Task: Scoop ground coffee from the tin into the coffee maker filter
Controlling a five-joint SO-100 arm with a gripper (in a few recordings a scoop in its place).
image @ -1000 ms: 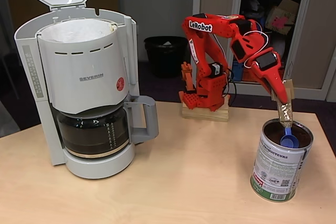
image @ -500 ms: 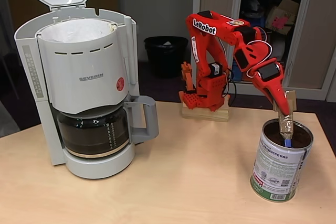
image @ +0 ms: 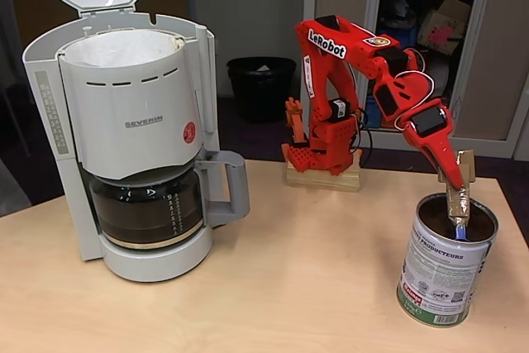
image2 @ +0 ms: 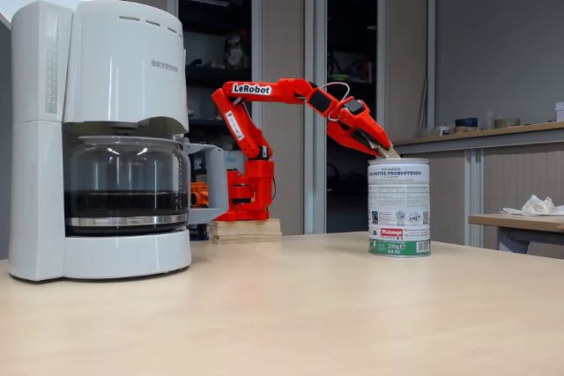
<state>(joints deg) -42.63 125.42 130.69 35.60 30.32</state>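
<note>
1. The coffee maker (image: 132, 130) stands at the counter's (image: 273, 287) left, lid up, its filter (image: 124, 47) empty.
2. The tin (image: 442, 266) stands at the right; ground coffee (image: 438, 219) shows inside.
3. The pincer (image: 457, 196), pressed onto a taped blue scoop handle (image: 459, 227), dips into the tin's mouth.

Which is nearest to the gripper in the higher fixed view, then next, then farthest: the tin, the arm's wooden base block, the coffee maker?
Measured from the gripper:
1. The tin, directly below it at the right; the tip dips into its mouth.
2. The wooden base block, behind, toward the middle.
3. The coffee maker, far left.
</note>
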